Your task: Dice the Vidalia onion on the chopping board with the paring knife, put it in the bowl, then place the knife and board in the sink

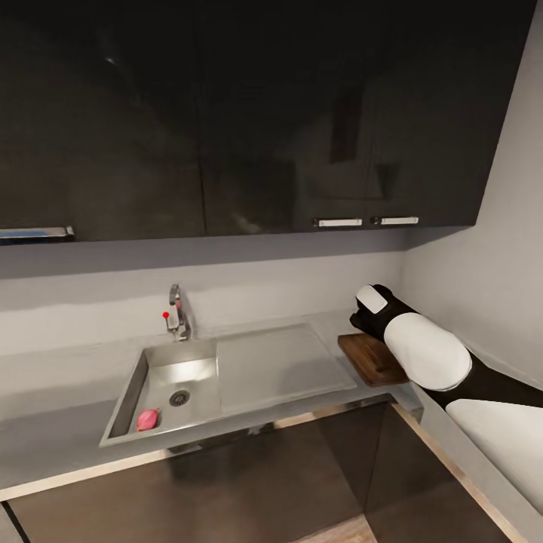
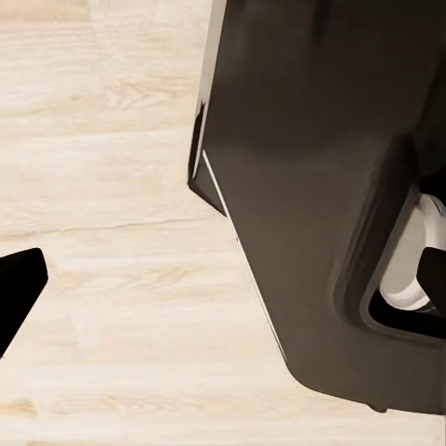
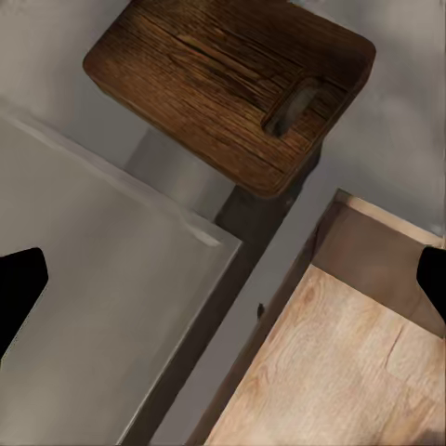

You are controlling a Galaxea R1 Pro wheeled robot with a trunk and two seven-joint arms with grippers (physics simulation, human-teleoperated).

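Note:
The pink Vidalia onion [image 1: 148,419] lies in the near left corner of the steel sink basin [image 1: 162,373]. On the grey countertop [image 1: 68,377], right of the drainboard [image 1: 283,362], rests the dark brown chopping board [image 1: 369,360], partly covered by my right arm [image 1: 418,348]. In the right wrist view the board [image 3: 223,88] is bare, its slot handle [image 3: 290,107] toward the counter's front edge. My right gripper [image 3: 223,283] hovers open above the drainboard's corner, short of the board. My left gripper [image 2: 223,279] hangs open over the floor. The paring knife and the bowl are out of view.
A chrome faucet with a red knob [image 1: 177,313] stands behind the basin. Glossy black upper cabinets [image 1: 249,113] hang overhead, with dark lower cabinets [image 1: 226,483] under the counter. A pale wall [image 1: 490,226] closes the right side. My dark base [image 2: 325,186] stands on the wooden floor [image 2: 102,186].

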